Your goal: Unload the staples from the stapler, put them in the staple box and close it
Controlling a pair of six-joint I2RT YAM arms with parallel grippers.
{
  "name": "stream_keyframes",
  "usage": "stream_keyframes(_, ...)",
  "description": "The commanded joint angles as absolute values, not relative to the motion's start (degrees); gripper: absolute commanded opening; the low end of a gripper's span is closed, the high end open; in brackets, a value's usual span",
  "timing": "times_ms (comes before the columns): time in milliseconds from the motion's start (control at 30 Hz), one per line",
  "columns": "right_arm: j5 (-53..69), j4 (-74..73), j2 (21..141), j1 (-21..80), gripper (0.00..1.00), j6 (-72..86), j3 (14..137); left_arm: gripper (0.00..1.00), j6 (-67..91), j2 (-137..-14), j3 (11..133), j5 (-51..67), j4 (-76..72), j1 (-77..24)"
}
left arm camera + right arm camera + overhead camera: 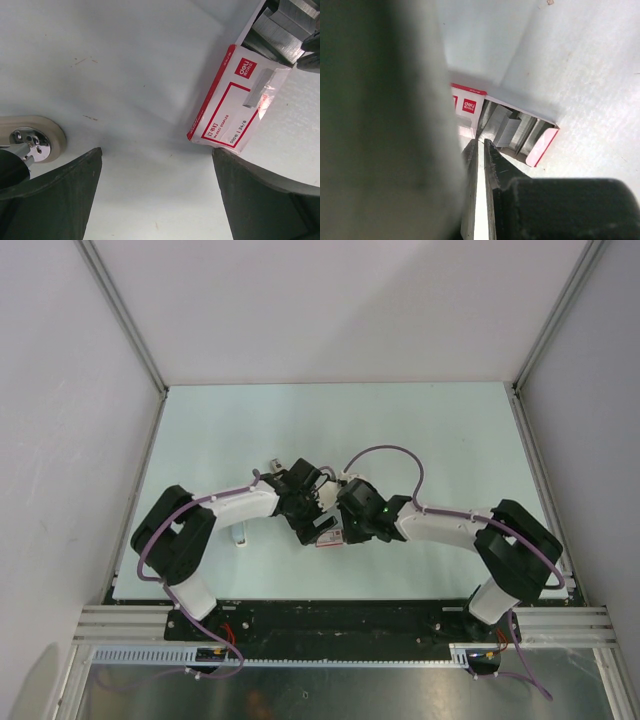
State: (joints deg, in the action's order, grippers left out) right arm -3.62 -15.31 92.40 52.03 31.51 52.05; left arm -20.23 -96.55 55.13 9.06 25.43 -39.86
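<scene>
A red-and-white staple box [330, 539] lies open between both arms. Grey strips of staples [507, 127] sit in its tray, and they show again in the left wrist view [280, 30]. My right gripper [481, 142] hangs over the box's open end with its jaws almost together. A thin pale sliver shows between them, and I cannot tell whether it is a thing or the table. My left gripper [156, 152] stands wide open over bare table, the box [227, 102] just beyond its right finger. A beige rounded end with a chrome fitting [42, 135], seemingly the stapler, lies at the left edge.
A small pale object [240, 536] lies beside the left forearm. A small metallic piece [272, 462] sits behind the left wrist. White walls with metal rails [150, 370] close the table on three sides. The right gripper [336, 528] and left gripper [308, 520] are close together.
</scene>
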Motion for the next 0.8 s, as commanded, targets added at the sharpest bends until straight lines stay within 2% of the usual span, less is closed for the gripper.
stream_keyframes(0, -5.9, -17.5, 88.0, 51.4, 0.14, 31.4, 54.1, 0.96, -24.4, -95.7, 53.7, 9.9, 24.6, -40.5)
stream_keyframes(267, -7.8, -20.6, 84.5, 49.4, 0.14, 30.3, 52.4, 0.96, -24.4, -95.5, 53.6, 9.9, 24.6, -40.5)
stream_keyframes(400, -7.4, -20.2, 83.8, 49.0, 0.26, 31.0, 50.4, 0.96, -24.4, -95.0, 53.7, 9.9, 24.6, -40.5)
stream_keyframes(500, -7.1, -19.0, 84.2, 49.3, 0.31, 32.1, 49.4, 0.96, -24.2, -94.4, 54.0, 10.0, 24.6, -40.5)
stream_keyframes(767, -6.4, -14.9, 88.2, 50.9, 0.27, 33.6, 49.1, 0.96, -24.2, -93.6, 53.9, 10.0, 24.6, -40.5)
